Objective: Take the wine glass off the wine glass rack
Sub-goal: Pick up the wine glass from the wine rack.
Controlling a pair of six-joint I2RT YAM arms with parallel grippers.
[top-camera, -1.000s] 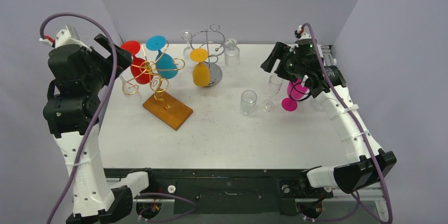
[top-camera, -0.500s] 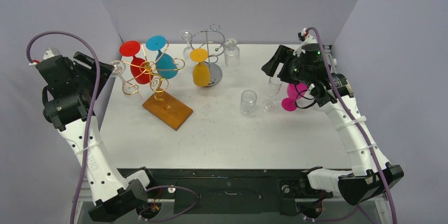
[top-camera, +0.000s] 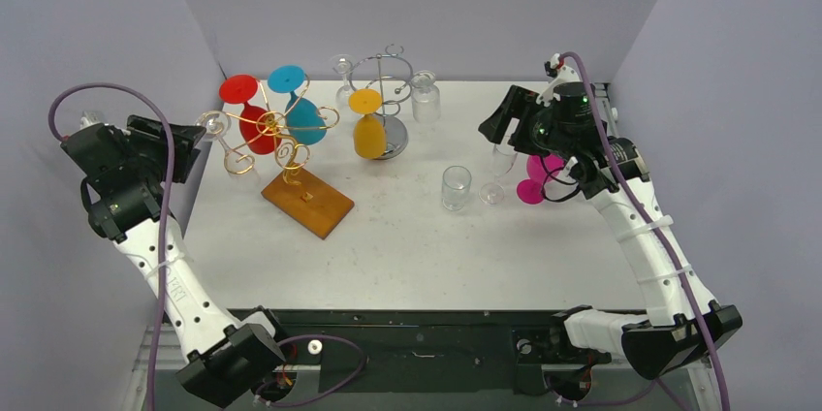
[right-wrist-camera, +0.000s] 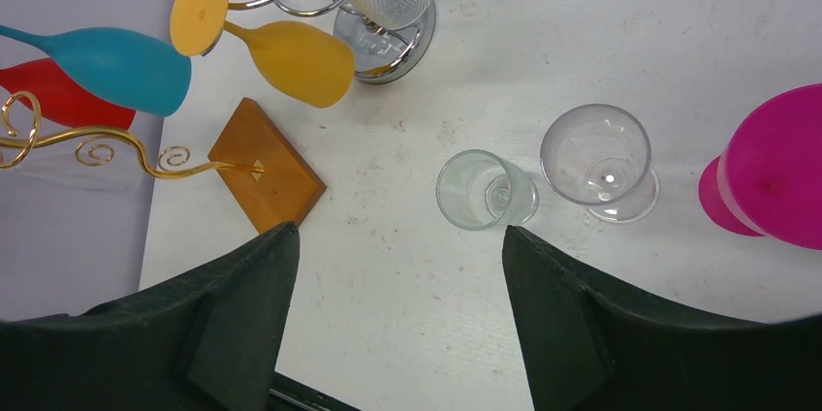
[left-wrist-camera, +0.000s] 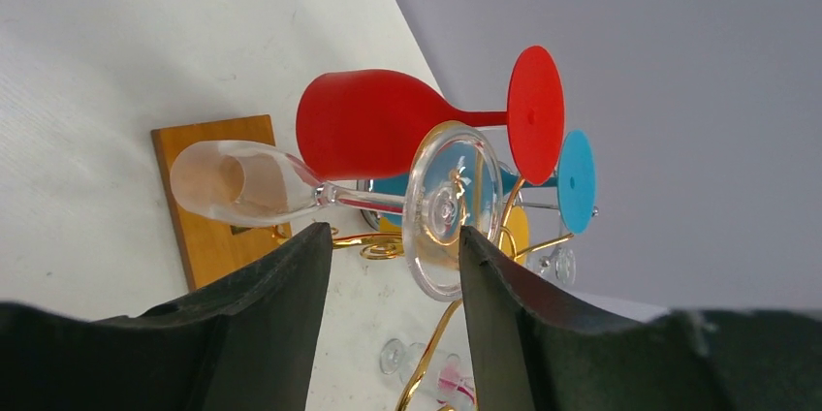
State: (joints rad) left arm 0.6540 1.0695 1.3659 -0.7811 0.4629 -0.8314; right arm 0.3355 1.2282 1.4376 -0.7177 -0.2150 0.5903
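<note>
A white desk [top-camera: 407, 237] boxed in by grey walls carries a gold wire rack [top-camera: 281, 135] on a wooden block [top-camera: 307, 200]. Its glasses hang bowl-down, each foot caught in a wire curl, so one probably has to slide out sideways. The clear wine glass [left-wrist-camera: 237, 183] is on the rack's outer left arm, beside the red glass [left-wrist-camera: 373, 120]. The left pincer [left-wrist-camera: 393, 237] sits level with it, fingers apart either side of its foot, gripping nothing; contact cannot be told. The right pincer [right-wrist-camera: 397, 237] hangs wide apart and empty above the desk, well away.
</note>
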